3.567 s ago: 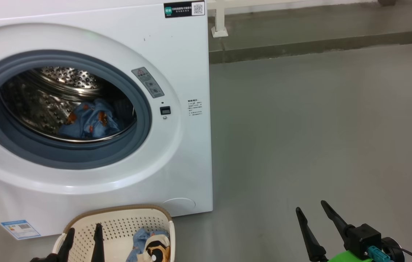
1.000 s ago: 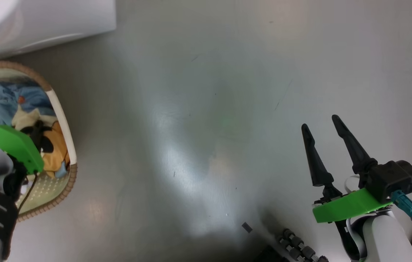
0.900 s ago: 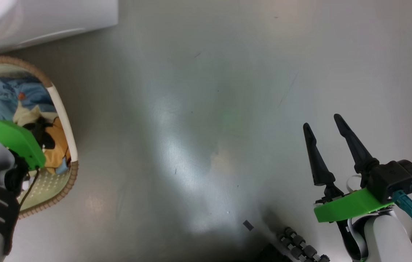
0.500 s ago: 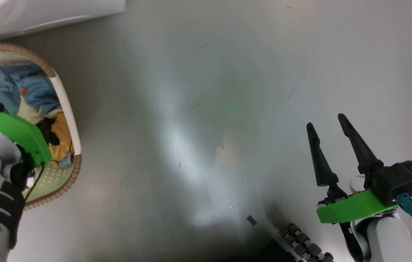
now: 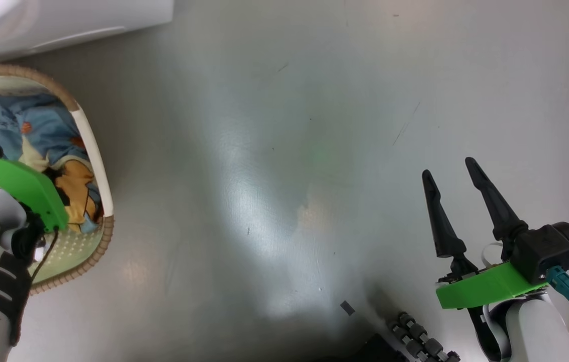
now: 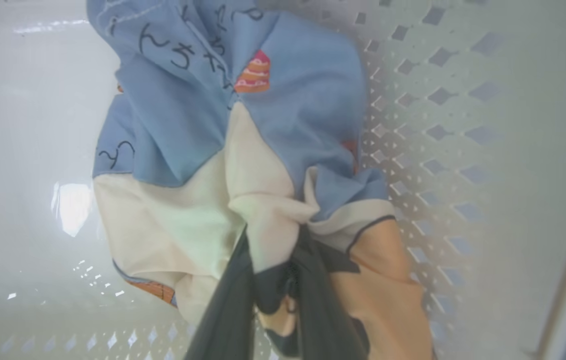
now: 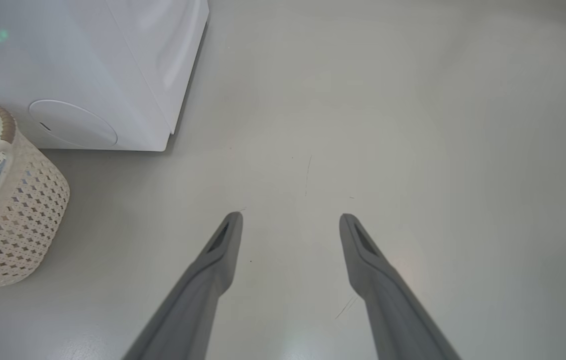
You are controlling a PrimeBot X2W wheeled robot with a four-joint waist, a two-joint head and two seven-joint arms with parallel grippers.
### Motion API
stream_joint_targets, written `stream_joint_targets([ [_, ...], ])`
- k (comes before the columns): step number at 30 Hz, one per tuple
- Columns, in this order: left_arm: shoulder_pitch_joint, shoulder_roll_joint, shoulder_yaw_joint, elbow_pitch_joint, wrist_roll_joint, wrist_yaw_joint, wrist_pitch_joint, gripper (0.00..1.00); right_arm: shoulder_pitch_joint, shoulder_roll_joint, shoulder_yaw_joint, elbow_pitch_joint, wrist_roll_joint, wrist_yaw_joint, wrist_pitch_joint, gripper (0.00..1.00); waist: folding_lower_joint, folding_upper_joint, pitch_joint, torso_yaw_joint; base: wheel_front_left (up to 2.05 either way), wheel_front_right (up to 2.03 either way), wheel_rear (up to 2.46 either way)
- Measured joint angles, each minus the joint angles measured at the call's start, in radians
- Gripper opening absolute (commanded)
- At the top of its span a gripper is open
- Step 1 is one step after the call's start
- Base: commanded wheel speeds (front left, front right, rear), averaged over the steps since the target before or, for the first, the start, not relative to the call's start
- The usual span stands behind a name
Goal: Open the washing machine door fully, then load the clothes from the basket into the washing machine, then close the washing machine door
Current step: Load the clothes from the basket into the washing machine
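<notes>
The cream basket [image 5: 94, 151] with a brown woven rim sits on the floor at the left, below the white washing machine [image 5: 63, 20]. In it lie the clothes [image 5: 43, 130], light blue with a cream and orange piece. My left arm's green bracket [image 5: 18, 186] hangs over the basket. In the left wrist view my left gripper [image 6: 275, 250] is shut on a bunched cream fold of the clothes [image 6: 243, 130], close to the perforated basket wall [image 6: 438, 100]. My right gripper [image 5: 447, 167] stands open over bare floor, nothing between its fingers [image 7: 228, 235]. The washing machine door is out of view.
Grey floor [image 5: 289, 151] stretches between the basket and my right arm. The right wrist view has the basket [image 7: 18, 215] at its left edge and the washing machine's lower corner [image 7: 88, 60] behind it. My dark base with rollers [image 5: 415, 342] pokes in at the bottom.
My left gripper's fingers have closed on the clothes in the basket. The head camera tipped down from the washing machine's open drum to the floor. The right arm has moved lower.
</notes>
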Motion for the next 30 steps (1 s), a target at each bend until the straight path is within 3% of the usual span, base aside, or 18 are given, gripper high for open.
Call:
stream_joint_targets([
  [15,0.070,0.013,0.007,-0.012,-0.053,0.000,-0.121,0.00,-0.060,0.000,0.018,0.040,0.000,0.000,0.000,1.00,0.0000,0.0000,-0.080,0.011,0.00,0.00,0.00],
  [30,0.280,0.004,-0.058,-0.115,-0.117,0.000,-0.282,0.00,-0.059,-0.002,0.022,0.126,-0.020,0.000,0.000,1.00,0.0000,0.0000,-0.273,0.074,0.00,0.00,0.00],
])
